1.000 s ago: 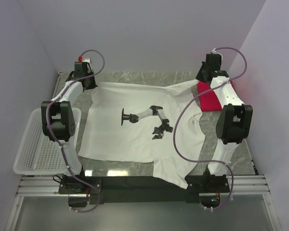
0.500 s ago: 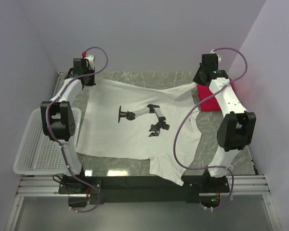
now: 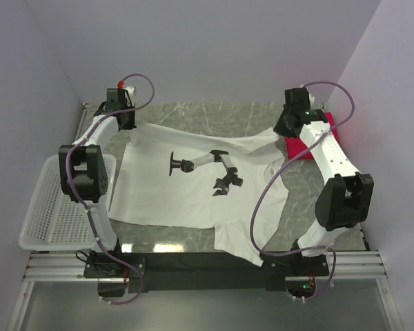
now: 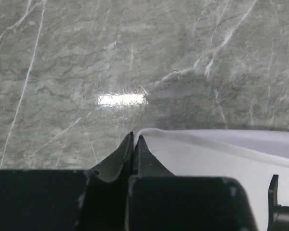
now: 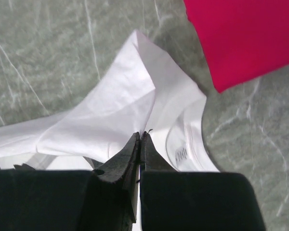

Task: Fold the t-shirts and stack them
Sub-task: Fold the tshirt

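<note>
Left gripper [image 4: 135,140], jaws pressed together, pinches the edge of the white t-shirt [image 3: 179,196] at its far left corner. Right gripper [image 5: 140,137], jaws likewise together, pinches a raised fold of the same shirt at the far right, just beside the collar label [image 5: 181,154]. Between the 2 grips the far edge hangs slack; the remainder lies spread on the grey marble table [image 3: 214,114], black print [image 3: 207,169] upward. Red t-shirt [image 5: 241,38], folded, lies at the table's far right corner, near the raised fold and partly hidden by the right arm in the top view. White mesh basket [image 3: 45,221] stands on the left side of the table.
</note>
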Controlling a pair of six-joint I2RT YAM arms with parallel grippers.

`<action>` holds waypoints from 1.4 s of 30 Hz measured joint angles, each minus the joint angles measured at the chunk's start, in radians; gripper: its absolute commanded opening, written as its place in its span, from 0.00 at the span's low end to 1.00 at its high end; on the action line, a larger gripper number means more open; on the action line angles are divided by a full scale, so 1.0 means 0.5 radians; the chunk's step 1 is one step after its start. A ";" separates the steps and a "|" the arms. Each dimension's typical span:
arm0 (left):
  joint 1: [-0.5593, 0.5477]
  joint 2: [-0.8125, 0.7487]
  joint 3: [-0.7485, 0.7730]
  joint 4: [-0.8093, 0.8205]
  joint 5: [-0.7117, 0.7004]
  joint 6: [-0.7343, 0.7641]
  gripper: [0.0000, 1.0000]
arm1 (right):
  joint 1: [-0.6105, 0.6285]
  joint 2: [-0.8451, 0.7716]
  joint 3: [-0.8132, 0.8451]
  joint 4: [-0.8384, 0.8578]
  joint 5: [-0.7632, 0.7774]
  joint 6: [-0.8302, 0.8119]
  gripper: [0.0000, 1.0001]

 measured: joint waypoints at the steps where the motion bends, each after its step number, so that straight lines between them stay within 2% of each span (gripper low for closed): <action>1: 0.000 -0.006 -0.001 -0.008 -0.002 0.000 0.01 | 0.004 -0.012 -0.024 -0.010 -0.001 0.008 0.00; 14: -0.008 -0.085 -0.080 -0.015 -0.070 0.094 0.02 | 0.040 -0.315 -0.500 -0.082 -0.103 0.157 0.00; 23: -0.070 -0.152 -0.260 -0.019 -0.188 0.103 0.05 | 0.060 -0.426 -0.809 -0.021 -0.131 0.236 0.00; 25: -0.076 -0.182 -0.318 -0.016 -0.206 0.089 0.05 | 0.062 -0.422 -0.877 0.002 -0.156 0.250 0.06; 28: -0.077 -0.223 -0.392 -0.018 -0.245 0.052 0.11 | 0.066 -0.395 -0.956 0.037 -0.207 0.265 0.20; 29: -0.077 -0.233 -0.408 -0.021 -0.255 0.034 0.18 | 0.066 -0.381 -0.978 0.054 -0.228 0.263 0.25; 30: -0.077 -0.242 -0.426 -0.022 -0.266 0.004 0.22 | 0.067 -0.367 -0.996 0.063 -0.249 0.262 0.35; 31: -0.078 -0.249 -0.437 -0.027 -0.273 -0.018 0.27 | 0.068 -0.362 -1.015 0.077 -0.264 0.265 0.41; 32: -0.078 -0.262 -0.456 -0.029 -0.285 -0.048 0.42 | 0.068 -0.362 -1.031 0.085 -0.277 0.258 0.45; 33: -0.079 -0.280 -0.484 -0.027 -0.289 -0.083 0.51 | 0.068 -0.364 -1.035 0.092 -0.284 0.248 0.50; 35: -0.079 -0.345 -0.545 -0.035 -0.290 -0.139 0.66 | 0.055 -0.365 -1.025 0.123 -0.294 0.214 0.52; 37: -0.079 -0.430 -0.598 -0.045 -0.288 -0.209 0.72 | 0.027 -0.364 -0.983 0.149 -0.314 0.189 0.52; 42: -0.079 -0.616 -0.623 0.007 -0.276 -0.442 0.72 | -0.117 -0.318 -0.848 0.424 -0.407 0.161 0.49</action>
